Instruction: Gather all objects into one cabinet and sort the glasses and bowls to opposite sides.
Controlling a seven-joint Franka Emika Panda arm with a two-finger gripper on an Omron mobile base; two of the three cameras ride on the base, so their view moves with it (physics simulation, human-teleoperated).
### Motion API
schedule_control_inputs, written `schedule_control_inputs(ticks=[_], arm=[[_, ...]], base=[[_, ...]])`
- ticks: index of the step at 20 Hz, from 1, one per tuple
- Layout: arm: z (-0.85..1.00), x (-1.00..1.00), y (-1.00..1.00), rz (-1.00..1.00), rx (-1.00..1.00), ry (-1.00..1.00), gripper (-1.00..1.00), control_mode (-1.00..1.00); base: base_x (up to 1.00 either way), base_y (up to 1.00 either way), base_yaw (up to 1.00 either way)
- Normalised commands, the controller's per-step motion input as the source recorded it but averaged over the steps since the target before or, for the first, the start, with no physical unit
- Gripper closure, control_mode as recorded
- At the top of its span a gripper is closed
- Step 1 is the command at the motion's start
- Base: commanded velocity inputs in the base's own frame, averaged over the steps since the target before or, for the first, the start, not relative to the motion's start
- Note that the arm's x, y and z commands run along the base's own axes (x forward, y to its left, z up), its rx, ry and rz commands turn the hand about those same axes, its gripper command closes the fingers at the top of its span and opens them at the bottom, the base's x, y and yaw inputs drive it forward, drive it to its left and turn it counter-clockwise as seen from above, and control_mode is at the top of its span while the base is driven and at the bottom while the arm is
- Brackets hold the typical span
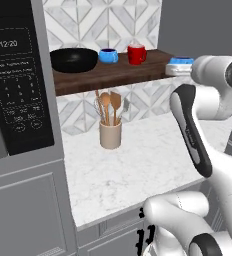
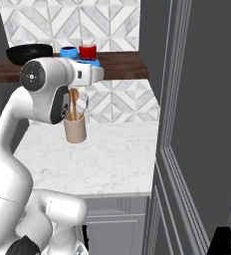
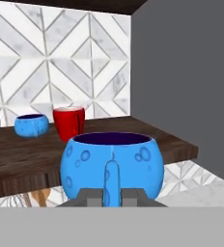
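**A:** What is nearest the hand?

**B:** A squat glossy blue cup point(image 3: 111, 166) with a dark inside and a bubbled glaze. Its handle faces the camera, standing between the two dark finger tips of the gripper point(image 3: 111, 195). The tips sit close on either side of that handle, but whether they actually pinch it I cannot tell. In the left base view the cup point(image 1: 181, 61) hangs at the right end of the dark brown wood-grain shelf board point(image 1: 113, 75), level with its edge.

**A:** Any open room around it?

**B:** A plain grey wall point(image 3: 186, 82) closes the right side. Below lies the white marble counter point(image 1: 138, 160), bare but for a beige utensil holder point(image 1: 110, 134) with wooden spoons, standing near the tiled backsplash point(image 1: 98, 22). The board's right end is bare wood.

**A:** And farther along the board?

**B:** A bright red mug point(image 1: 136, 54), cylindrical, then just beside it a second small blue cup point(image 1: 108, 55). Beyond them, at the left end, sits the wide shallow black bowl point(image 1: 74, 60), glossy and much broader than the cups, near the microwave point(image 1: 18, 75).
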Motion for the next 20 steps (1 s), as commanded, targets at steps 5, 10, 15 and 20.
schedule_control_inputs(ticks=[5, 10, 15, 20], arm=[[-0.21, 0.2, 0.0, 0.01, 0.0, 0.0, 1.0, -1.0], [-0.03, 0.19, 0.0, 0.01, 0.0, 0.0, 1.0, -1.0], [-0.07, 0.22, 0.0, 0.01, 0.0, 0.05, 1.0, -1.0], [-0.15, 0.25, 0.0, 0.01, 0.0, 0.08, 1.0, -1.0]], base=[[0.0, 0.0, 0.0], [0.0, 0.0, 0.0], [0.0, 0.0, 0.0], [0.0, 0.0, 0.0]])
